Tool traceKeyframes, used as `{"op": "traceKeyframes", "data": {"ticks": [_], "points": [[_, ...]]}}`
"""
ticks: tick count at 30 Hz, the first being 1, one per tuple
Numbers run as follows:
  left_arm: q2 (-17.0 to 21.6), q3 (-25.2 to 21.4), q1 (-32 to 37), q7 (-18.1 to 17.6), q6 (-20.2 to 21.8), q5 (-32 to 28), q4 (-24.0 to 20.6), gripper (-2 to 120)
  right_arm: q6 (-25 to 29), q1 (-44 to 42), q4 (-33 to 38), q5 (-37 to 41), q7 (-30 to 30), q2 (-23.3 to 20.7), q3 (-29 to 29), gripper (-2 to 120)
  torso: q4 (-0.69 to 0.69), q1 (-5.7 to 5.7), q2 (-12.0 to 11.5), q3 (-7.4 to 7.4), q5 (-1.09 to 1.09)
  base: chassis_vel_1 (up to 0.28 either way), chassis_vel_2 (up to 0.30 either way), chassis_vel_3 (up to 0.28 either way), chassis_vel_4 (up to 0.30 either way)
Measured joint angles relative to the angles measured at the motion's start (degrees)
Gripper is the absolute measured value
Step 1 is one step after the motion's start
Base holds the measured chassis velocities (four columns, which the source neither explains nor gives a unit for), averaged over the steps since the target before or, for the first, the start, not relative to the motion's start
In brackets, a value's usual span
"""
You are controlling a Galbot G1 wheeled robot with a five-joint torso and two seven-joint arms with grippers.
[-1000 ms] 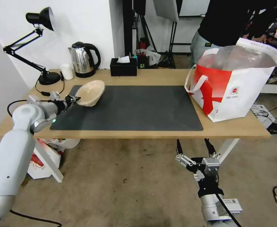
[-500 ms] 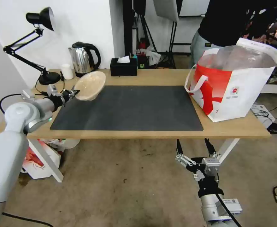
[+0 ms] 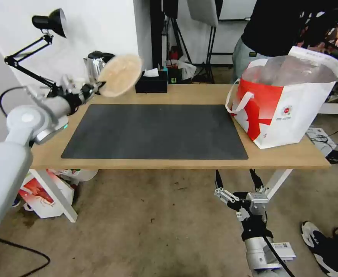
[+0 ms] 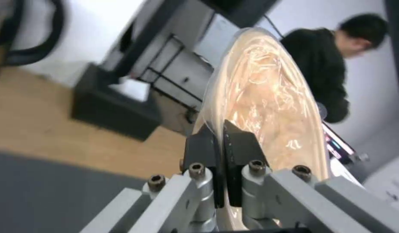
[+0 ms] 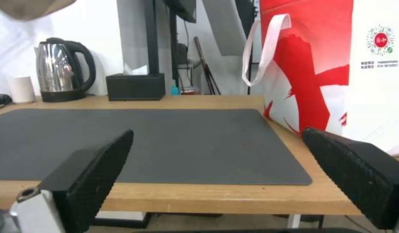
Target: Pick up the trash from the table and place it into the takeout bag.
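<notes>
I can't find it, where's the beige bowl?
Head view, robot's left: the beige pulp bowl hangs pinched in the left gripper, raised before the kettle.

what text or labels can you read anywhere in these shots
None can be read.
Large white-and-red insulated takeout bag: small round red logo with two lines of tiny print beneath, too small to read.
Small white label on the right arm: too small to read.

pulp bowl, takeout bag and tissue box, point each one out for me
beige pulp bowl [image 3: 119, 75], head view, on its underside
takeout bag [image 3: 288, 115], head view, on its white front panel
black tissue box [image 3: 150, 84], head view, on its front face
</notes>
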Motion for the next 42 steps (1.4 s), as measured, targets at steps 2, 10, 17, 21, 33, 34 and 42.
{"op": "traceKeyframes", "data": {"ticks": [2, 10, 17, 21, 33, 34, 42], "points": [[-0.09, 4.5, -4.37, 2.45, -1.33, 0.59, 1.93, 0, 0.0, 0.0, 0.0, 0.0, 0.0, 0.0, 0.0, 100, 0.01, 0.0, 0.0, 0.01, 0.0, 0.0, 0.0, 0.0, 0.0], [-4.09, 16.34, -14.41, 9.16, -5.33, 2.76, 8.93, 0, 0.0, 0.0, 0.0, 0.0, 0.0, 0.0, 0.0, 100, 0.0, 0.0, 0.0, 0.0, 0.01, 0.0, 0.0, 0.0, 0.0], [-9.06, 26.07, -23.38, 15.26, -9.61, 3.44, 16.5, 0, 0.0, 0.01, 0.0, 0.0, 0.0, 0.0, 0.0, 100, 0.02, 0.0, 0.0, 0.01, 0.01, 0.0, 0.0, 0.0, 0.0], [-13.95, 31.05, -29.29, 18.41, -11.14, 3.43, 21.3, 0, 0.0, 0.01, 0.0, 0.0, -0.01, 0.0, 0.0, 100, -0.01, 0.0, 0.0, 0.0, 0.03, 0.0, 0.0, 0.0, 0.0], [-25.64, 41.51, -39.23, 26.41, -13.55, 1.71, 38.56, 0, 0.0, 0.0, 0.0, 0.0, 0.0, 0.0, 0.0, 100, 0.02, 0.0, 0.0, 0.0, 0.01, 0.0, 0.0, 0.0, 0.0], [-26.97, 42.2, -40.17, 27.02, -13.56, 1.49, 40.59, 0, 0.0, 0.02, 0.0, 0.0, 0.0, 0.0, 0.01, 100, 0.02, 0.0, 0.0, 0.0, 0.01, 0.0, 0.0, 0.0, 0.0], [-32.09, 47.95, -44.52, 29.95, -13.5, -0.02, 48.99, 0, 0.0, 0.0, 0.0, 0.0, 0.0, 0.0, 0.0, 100, -0.01, -0.01, 0.0, 0.0, 0.02, 0.0, 0.0, 0.0, 0.0]]}}
